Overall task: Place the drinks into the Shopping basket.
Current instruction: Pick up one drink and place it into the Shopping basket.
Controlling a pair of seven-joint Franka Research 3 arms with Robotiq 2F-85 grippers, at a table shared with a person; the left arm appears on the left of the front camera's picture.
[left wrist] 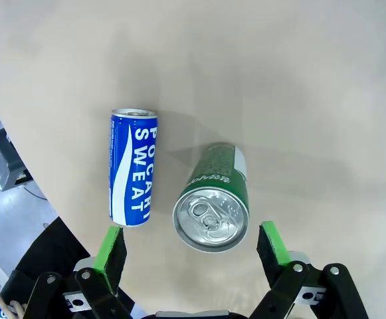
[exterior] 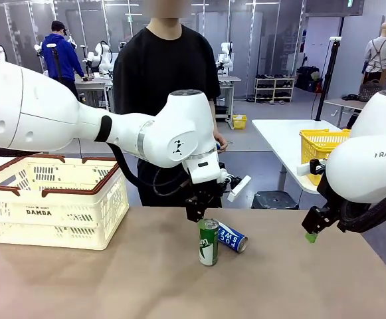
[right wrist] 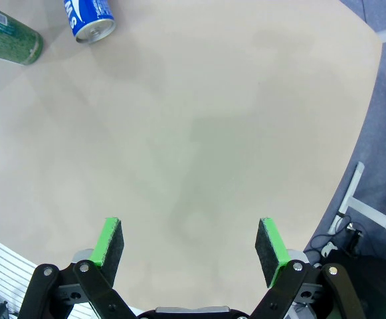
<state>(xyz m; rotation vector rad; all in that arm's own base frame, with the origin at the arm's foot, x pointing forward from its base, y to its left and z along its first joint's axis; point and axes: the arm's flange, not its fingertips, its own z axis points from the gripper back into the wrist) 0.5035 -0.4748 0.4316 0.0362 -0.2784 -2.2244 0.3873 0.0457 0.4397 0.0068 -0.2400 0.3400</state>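
cans at mid-table in front view: green can (exterior: 208, 242) stands upright, blue can (exterior: 232, 237) lies on its side just beside it at its 2 o'clock, bottom end toward the robot's right. left gripper (exterior: 196, 210) hangs at 12 o'clock right over the green can, jaws wide, holding nothing. left wrist view looks down between its green pads (left wrist: 111, 256) onto the green can's lid (left wrist: 211, 218), neither pad touching; blue can (left wrist: 134, 167), "pocari sweat" print up, at the lid's 10 o'clock, small gap between. shopping basket (exterior: 53, 214), "damda" on its side, sits at 9 o'clock of the cans, well apart. right gripper (exterior: 312, 229) at 3 o'clock of the cans, well apart, jaws wide over bare table (right wrist: 199, 133), nothing held.
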